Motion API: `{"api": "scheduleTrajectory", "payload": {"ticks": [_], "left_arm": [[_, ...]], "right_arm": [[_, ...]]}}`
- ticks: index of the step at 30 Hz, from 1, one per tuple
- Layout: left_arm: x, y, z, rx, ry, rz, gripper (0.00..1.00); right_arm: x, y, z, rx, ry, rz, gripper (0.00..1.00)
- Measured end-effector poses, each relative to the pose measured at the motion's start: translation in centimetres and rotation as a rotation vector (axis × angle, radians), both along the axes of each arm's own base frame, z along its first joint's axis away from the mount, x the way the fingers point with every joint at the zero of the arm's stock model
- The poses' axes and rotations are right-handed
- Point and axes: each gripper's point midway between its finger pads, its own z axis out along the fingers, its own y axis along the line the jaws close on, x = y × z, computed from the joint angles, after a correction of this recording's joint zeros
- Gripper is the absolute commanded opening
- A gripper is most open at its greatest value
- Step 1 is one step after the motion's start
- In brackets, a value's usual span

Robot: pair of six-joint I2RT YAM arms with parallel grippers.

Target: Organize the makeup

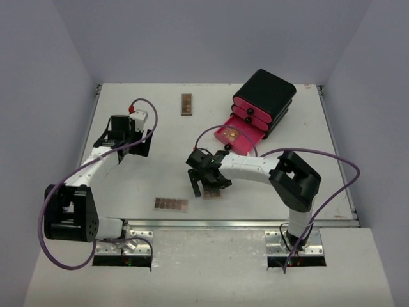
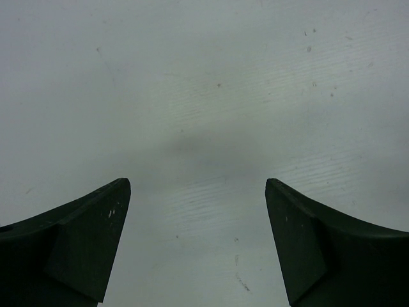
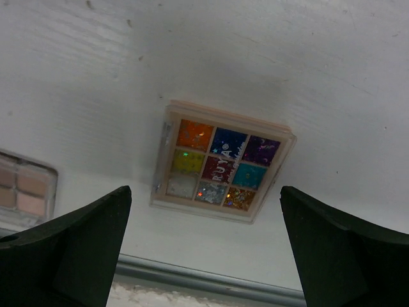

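A multicoloured eyeshadow palette (image 3: 223,163) lies flat on the white table near its front edge, just beyond my right gripper (image 3: 204,190). That gripper is open, with a finger on either side of the palette and nothing held. From above, the right gripper (image 1: 208,187) hovers over this palette (image 1: 213,193). A brown palette (image 1: 171,204) lies to its left and shows again (image 3: 25,188) at the wrist view's left edge. Another brown palette (image 1: 186,104) lies at the back. My left gripper (image 2: 197,182) is open over bare table, far left (image 1: 121,131).
A black box (image 1: 263,96) with pink drawers stands at the back right. Its lowest drawer (image 1: 235,134) is pulled out and holds a small palette. The table's metal front rail (image 3: 204,276) runs just below the right gripper. Purple cables loop around both arms.
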Motion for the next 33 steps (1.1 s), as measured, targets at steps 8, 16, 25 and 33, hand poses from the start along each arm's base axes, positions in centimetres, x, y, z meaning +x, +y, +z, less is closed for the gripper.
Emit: {"api": "scheduleTrajectory", "payload": {"ticks": [8,16,25,33], "left_arm": [[0.2,-1.1,-0.7,-0.052,-0.014,-0.034,0.84],[0.5,-1.2,-0.3,-0.058,-0.035,-0.031,0.84],[0.7,-1.2,0.6,-0.058,-0.071,-0.032,0.85],[0.7,-1.2,0.6,-0.058,-0.071,-0.032,0.85]], "right_arm": [[-0.3,-1.2,-1.4,-0.046,0.008,-0.030,0.88],[0.1,-0.3,-1.7,-0.005,-0.009,-0.023,0.56],[0.4,-0.4,-1.3,0.000,-0.039,0.001,0.47],[3.4,0.1,2.6,0.115,-0.138,-0.059,0.45]]}}
